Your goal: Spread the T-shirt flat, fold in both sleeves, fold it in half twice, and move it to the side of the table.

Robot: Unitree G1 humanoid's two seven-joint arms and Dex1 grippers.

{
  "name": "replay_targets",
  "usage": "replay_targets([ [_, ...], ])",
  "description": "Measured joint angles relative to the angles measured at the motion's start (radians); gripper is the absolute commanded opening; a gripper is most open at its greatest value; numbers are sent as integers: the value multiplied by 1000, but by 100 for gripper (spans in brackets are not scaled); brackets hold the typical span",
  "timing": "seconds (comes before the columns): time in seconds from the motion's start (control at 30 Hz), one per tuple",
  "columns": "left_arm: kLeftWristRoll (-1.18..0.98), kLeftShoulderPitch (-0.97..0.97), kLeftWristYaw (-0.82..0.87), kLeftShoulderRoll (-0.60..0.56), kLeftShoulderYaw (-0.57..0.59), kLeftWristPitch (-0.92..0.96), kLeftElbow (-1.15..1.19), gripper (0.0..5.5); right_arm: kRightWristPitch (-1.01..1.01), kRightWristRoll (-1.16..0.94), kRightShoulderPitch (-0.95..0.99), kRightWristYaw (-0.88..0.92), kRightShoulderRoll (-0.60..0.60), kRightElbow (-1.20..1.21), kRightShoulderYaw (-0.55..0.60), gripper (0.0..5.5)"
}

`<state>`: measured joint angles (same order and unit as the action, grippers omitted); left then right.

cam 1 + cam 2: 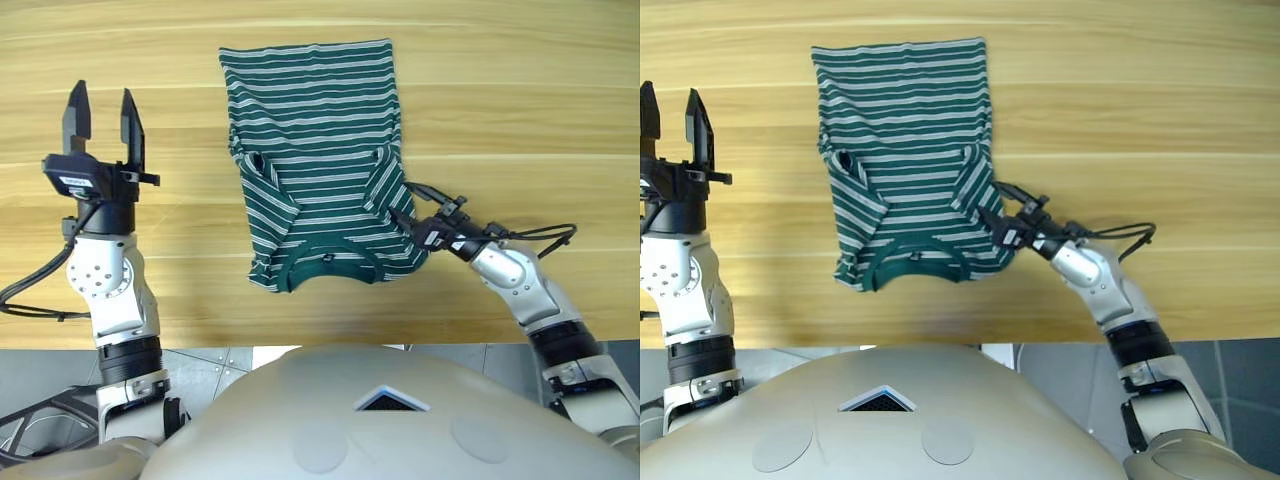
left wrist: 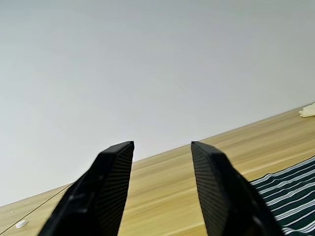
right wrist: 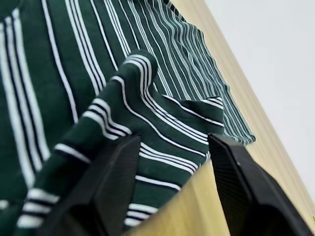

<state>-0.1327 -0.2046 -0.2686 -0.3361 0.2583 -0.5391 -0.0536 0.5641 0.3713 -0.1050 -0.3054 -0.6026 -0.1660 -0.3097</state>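
A dark green T-shirt point(image 1: 315, 150) with thin white stripes lies on the wooden table point(image 1: 520, 100), collar toward the front edge, both sleeves folded in over the body. My right gripper point(image 1: 408, 222) is low at the shirt's near right shoulder, open, its fingers point(image 3: 113, 187) straddling a raised fold of the striped cloth point(image 3: 147, 98). My left gripper point(image 1: 103, 110) points toward the back, tilted slightly up, and is open, well to the left of the shirt and holding nothing. A corner of the shirt point(image 2: 290, 191) shows beside its fingertips point(image 2: 118, 172).
Bare wood stretches to the left, right and behind the shirt. The table's front edge point(image 1: 400, 342) runs just below the collar. A small pale object point(image 2: 307, 111) lies on the table farther off in the left wrist view.
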Motion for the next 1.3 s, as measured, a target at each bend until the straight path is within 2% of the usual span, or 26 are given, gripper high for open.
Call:
replay_targets([
  [0.33,48,10,-33,-24,-31,-21,57,218,33,72,-24,0,-54,46,-14,252],
  [0.4,84,-9,-124,-97,-78,-79,79,218,59,-8,-44,-2,-51,71,13,252],
  [0.47,196,-85,-242,-225,-144,-119,109,218,100,-173,-31,18,-32,152,97,252],
  [0.57,266,-184,-316,-355,-136,-117,104,218,112,-230,29,33,-35,162,187,252],
  [0.67,295,-276,-397,-475,-121,-100,14,218,125,-97,20,35,-106,99,212,252],
  [0.77,335,-358,-493,-532,-196,-70,-65,218,137,42,-60,0,-198,37,195,252],
  [0.9,327,-355,-585,-602,-267,-50,-138,218,151,86,-131,-55,-264,27,160,252],
  [1.07,323,-252,-651,-617,-390,-49,-150,218,151,89,-127,-65,-279,26,141,252],
  [1.3,305,-166,-635,-599,-446,-51,-91,218,134,80,-146,-65,-284,47,142,252],
])
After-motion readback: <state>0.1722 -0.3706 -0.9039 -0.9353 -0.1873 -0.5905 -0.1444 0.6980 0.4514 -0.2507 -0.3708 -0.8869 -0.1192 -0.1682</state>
